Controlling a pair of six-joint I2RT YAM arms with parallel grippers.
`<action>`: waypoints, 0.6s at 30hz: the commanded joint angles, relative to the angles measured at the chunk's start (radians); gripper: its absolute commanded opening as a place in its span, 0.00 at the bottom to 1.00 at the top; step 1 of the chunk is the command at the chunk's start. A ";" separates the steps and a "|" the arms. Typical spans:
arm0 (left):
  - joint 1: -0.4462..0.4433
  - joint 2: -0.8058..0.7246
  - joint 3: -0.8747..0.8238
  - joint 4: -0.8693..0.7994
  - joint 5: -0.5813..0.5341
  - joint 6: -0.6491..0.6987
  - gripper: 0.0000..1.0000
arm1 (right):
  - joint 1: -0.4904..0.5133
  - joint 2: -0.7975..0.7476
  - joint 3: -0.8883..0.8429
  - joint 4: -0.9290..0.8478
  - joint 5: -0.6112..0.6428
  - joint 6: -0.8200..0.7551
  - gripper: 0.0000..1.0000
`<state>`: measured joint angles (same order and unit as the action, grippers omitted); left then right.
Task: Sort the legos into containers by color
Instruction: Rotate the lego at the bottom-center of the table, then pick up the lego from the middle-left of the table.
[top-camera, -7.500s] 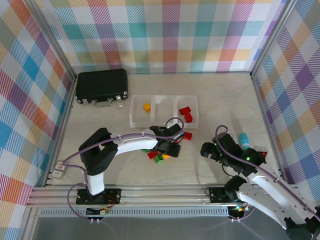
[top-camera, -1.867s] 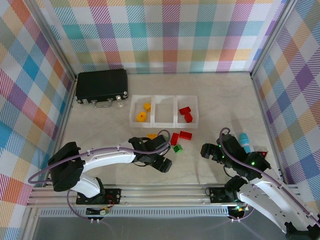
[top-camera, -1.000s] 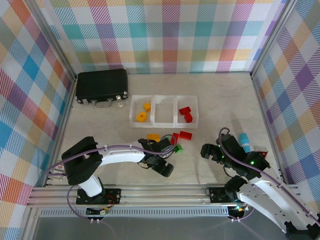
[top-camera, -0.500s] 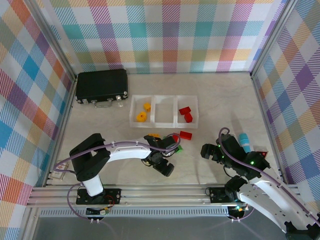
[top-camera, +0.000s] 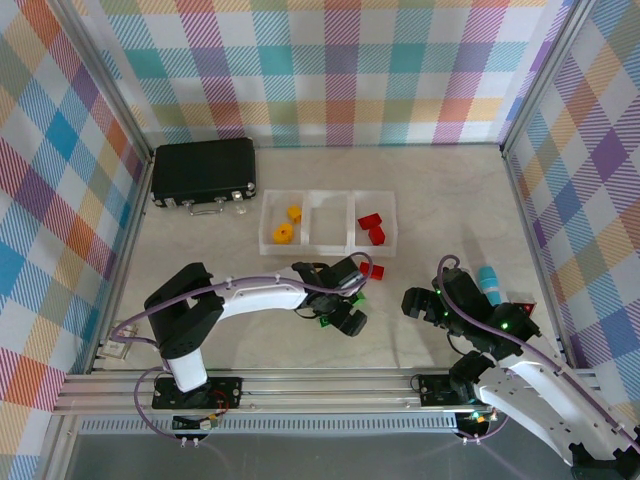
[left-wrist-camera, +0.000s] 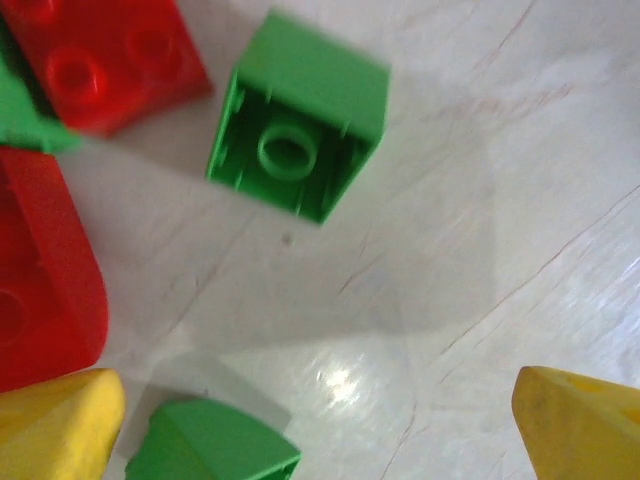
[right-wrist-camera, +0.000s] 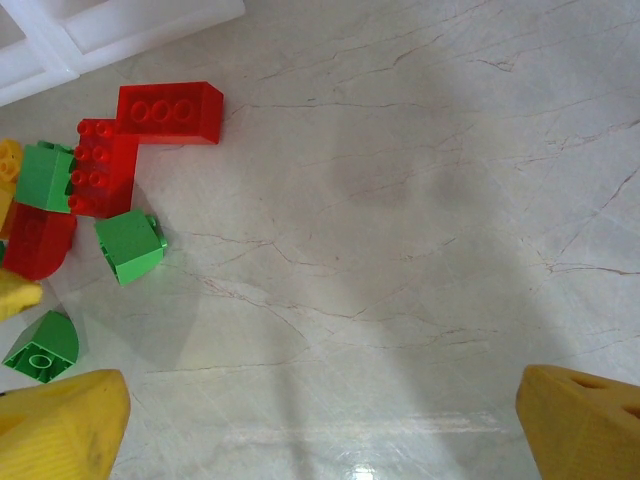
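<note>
Three joined white containers (top-camera: 328, 243) sit mid-table: two orange legos (top-camera: 284, 233) lie in the left one and two red legos (top-camera: 372, 228) in the right one. Loose legos lie in front of them, a red brick (top-camera: 374, 270) among them. My left gripper (top-camera: 348, 318) hovers open just above this pile. Its wrist view shows an upturned green brick (left-wrist-camera: 295, 160), red bricks (left-wrist-camera: 100, 55) and a green piece (left-wrist-camera: 210, 452) beside its left fingertip (left-wrist-camera: 55, 425). My right gripper (top-camera: 412, 303) is open to the right of the pile, which includes a long red brick (right-wrist-camera: 170, 112) and a green brick (right-wrist-camera: 132, 245).
A black case (top-camera: 203, 172) lies at the back left, beside the containers. Checked walls and metal rails close in the table on three sides. Bare marble floor (right-wrist-camera: 400, 250) stretches under and ahead of the right gripper.
My left gripper has shifted slightly and turned a little over the loose pile. It stays open. The right arm has not moved.
</note>
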<state>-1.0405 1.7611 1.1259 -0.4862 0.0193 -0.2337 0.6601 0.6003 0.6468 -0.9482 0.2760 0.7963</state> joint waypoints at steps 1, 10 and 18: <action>0.017 0.020 0.036 0.018 -0.014 0.044 0.99 | -0.005 -0.006 0.010 -0.017 0.013 0.001 0.99; 0.017 -0.051 -0.019 -0.014 -0.060 -0.011 0.98 | -0.005 -0.002 0.011 -0.014 0.010 -0.001 0.99; -0.073 -0.258 -0.114 -0.104 -0.367 -0.395 0.97 | -0.005 0.003 0.005 -0.007 0.006 -0.005 0.99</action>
<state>-1.0756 1.5703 1.0325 -0.5247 -0.1810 -0.4248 0.6601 0.6006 0.6468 -0.9474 0.2756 0.7963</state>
